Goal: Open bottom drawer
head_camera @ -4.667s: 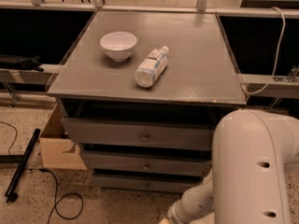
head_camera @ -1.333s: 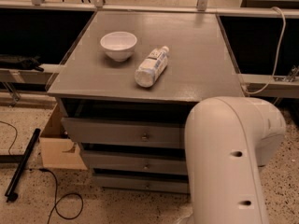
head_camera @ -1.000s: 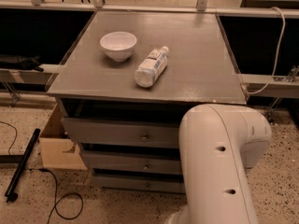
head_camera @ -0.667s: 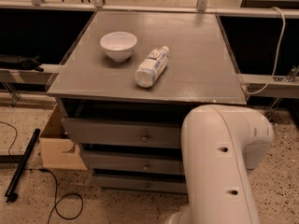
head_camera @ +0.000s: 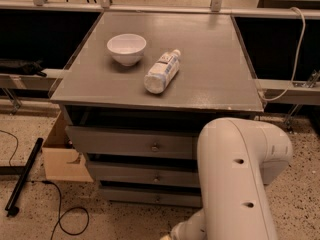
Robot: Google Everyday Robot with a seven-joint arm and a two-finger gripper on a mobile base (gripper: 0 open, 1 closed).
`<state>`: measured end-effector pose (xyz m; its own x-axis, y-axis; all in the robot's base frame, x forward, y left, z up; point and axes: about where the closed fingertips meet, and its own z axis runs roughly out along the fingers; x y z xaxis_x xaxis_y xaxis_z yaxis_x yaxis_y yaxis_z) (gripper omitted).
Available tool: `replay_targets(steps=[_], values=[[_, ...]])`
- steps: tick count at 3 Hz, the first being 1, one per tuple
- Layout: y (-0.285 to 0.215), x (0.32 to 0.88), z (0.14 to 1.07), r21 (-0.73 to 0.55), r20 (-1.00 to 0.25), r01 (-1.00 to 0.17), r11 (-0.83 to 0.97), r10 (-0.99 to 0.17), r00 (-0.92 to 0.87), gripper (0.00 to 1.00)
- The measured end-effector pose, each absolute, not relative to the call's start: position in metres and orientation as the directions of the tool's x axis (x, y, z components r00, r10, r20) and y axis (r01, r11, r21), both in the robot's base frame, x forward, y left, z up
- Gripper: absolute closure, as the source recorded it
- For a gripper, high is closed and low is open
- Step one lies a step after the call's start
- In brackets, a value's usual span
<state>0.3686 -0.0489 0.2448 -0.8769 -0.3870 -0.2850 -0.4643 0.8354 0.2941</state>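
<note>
**Item: the bottom drawer** (head_camera: 131, 196). Lowest of three grey wooden drawer fronts in the grey cabinet, seen as a thin strip at lower centre of the frame. It carries one small round knob (head_camera: 158, 199) near its middle. It appears shut, so the task is judged not yet done.

**Item: hand** (head_camera: 165, 237). At the bottom edge, just right of centre, almost wholly cut off by the frame. Whether it is open or closed cannot be told. It grips nothing that can be seen.

**Item: bulky white robot arm** (head_camera: 240, 184). Fills the lower right and covers the right ends of the drawer fronts.

**Governing relation.** The bottom drawer lies just above the hand in the frame, and the knob is almost straight up from it. The drawer's long axis runs left to right across the frame. There is only the one arm. As a judgement, the hand must rise a little to the knob and then pull toward the bottom of the frame.

**Other items**
- Middle grey drawer front (head_camera: 135, 174), directly above the bottom one.
- Tallest grey drawer front (head_camera: 120, 141), at the top.
- Counter (head_camera: 210, 59), the flat grey cabinet top.
- White ceramic bowl (head_camera: 127, 48), upright at the counter's upper left.
- Clear plastic bottle (head_camera: 162, 72), lying on its side just right of the bowl and apart from it.
- Brown cardboard box (head_camera: 62, 159), on the floor left of the cabinet.
</note>
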Motion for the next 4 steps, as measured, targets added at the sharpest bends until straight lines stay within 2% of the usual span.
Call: replay_targets(steps=[3, 4], values=[[-0.049, 0.362, 0.239, 0.277, -0.312, -0.517, 0.81, -0.433, -0.846, 0.0], [-0.054, 0.343, 0.232, 0.228, -0.363, -0.602, 0.765, -0.507, -0.782, 0.0]])
